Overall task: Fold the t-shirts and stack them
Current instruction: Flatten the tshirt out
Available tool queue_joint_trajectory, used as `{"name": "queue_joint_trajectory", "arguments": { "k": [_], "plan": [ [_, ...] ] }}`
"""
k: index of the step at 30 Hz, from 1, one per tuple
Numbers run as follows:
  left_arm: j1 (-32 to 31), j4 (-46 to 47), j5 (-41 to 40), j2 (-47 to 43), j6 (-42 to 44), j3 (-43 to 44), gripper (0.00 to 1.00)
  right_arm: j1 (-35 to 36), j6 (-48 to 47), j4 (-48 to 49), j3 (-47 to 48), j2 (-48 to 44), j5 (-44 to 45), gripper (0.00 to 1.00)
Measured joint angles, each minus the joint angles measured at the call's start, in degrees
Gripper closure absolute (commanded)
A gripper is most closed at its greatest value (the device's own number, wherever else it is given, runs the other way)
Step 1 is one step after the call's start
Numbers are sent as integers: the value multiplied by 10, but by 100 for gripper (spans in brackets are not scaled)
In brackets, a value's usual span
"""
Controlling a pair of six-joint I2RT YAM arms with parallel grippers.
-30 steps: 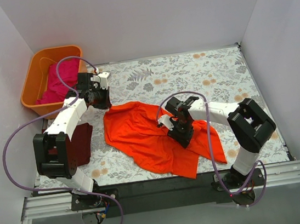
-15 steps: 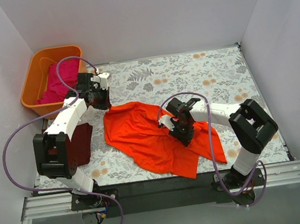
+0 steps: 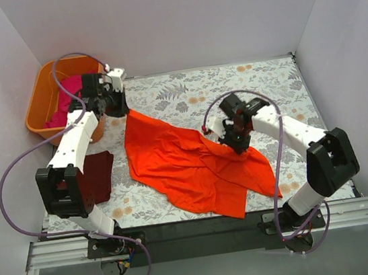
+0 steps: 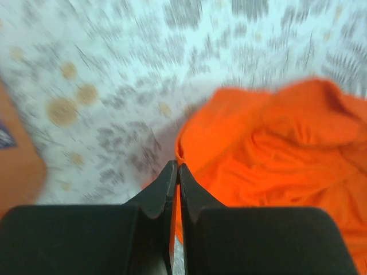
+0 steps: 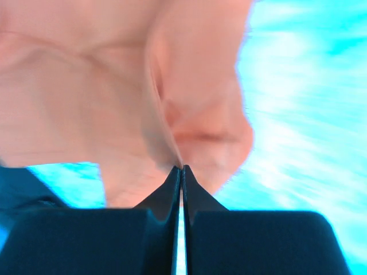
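The bright orange-red t-shirt [image 3: 187, 164] lies spread and rumpled in the middle of the floral table. My left gripper [image 3: 122, 110] is shut on its far left corner, and the cloth [image 4: 275, 149] shows pinched at the fingertips in the left wrist view. My right gripper [image 3: 237, 142] is shut on the shirt's right part, with a fold of it [image 5: 172, 114] caught between the tips. The dark maroon t-shirt [image 3: 98, 178] lies folded at the table's left edge. The magenta-pink t-shirt [image 3: 71, 105] lies in the orange tub [image 3: 39, 106].
The orange tub stands at the back left corner, right beside my left arm. White walls close the table in at the back and on both sides. The black rail [image 3: 196, 227] runs along the near edge.
Both grippers have moved toward the back of the table, pulling the orange-red shirt with them. The shirt's left corner now reaches up by the tub, and the cloth is stretched out wider.
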Motion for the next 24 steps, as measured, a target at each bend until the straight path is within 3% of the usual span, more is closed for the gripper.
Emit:
{"name": "queue_joint_trajectory", "arguments": {
  "k": [9, 16, 20, 24],
  "plan": [
    [38, 2, 32, 26, -28, 199, 100, -152, -113, -58, 225, -10, 52, 99],
    [45, -14, 44, -26, -43, 181, 100, -211, -132, -96, 272, -69, 89, 99],
    [51, 5, 27, -141, -63, 153, 100, -212, -134, -115, 303, -137, 120, 99],
    [51, 47, 24, -205, -78, 174, 100, -212, -134, -97, 397, -148, 160, 99]
  ]
}}
